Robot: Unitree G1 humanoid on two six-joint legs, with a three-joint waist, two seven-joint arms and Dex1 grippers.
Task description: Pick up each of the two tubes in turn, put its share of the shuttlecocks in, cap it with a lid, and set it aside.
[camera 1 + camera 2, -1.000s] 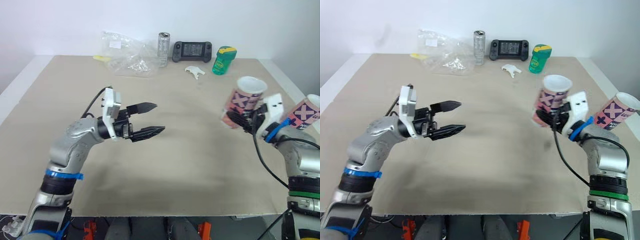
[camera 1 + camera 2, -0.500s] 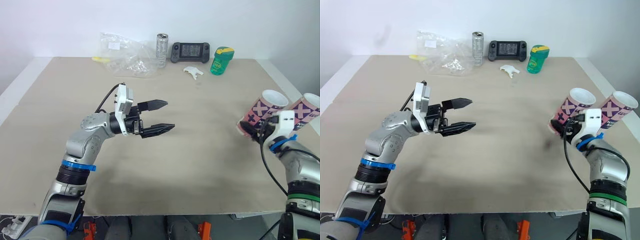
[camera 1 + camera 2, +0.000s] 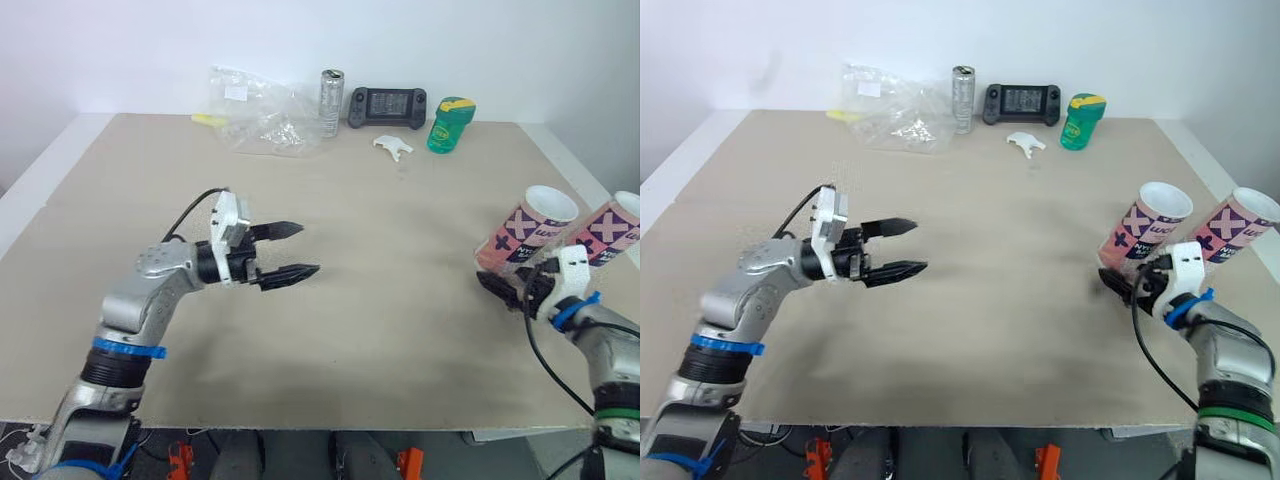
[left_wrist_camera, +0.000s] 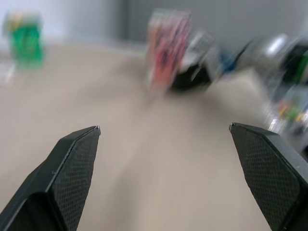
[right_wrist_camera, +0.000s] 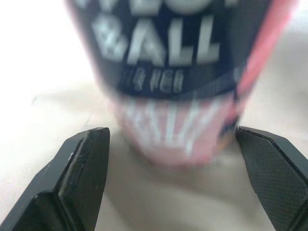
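Bright, even light is falling from overhead across the table point(image 3: 400, 200). It is leaving only soft, faint shadows on the surface below the left gripper point(image 3: 308, 248) and a darker smudge beside the base of the nearer tube point(image 3: 527, 233). The can point(image 3: 330, 90) is catching a mild gleam. In the right wrist view the tabletop is washing out almost white.

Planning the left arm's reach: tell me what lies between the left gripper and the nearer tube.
Nothing: only bare table separates the left gripper from the nearer tube, as the left eye view shows.
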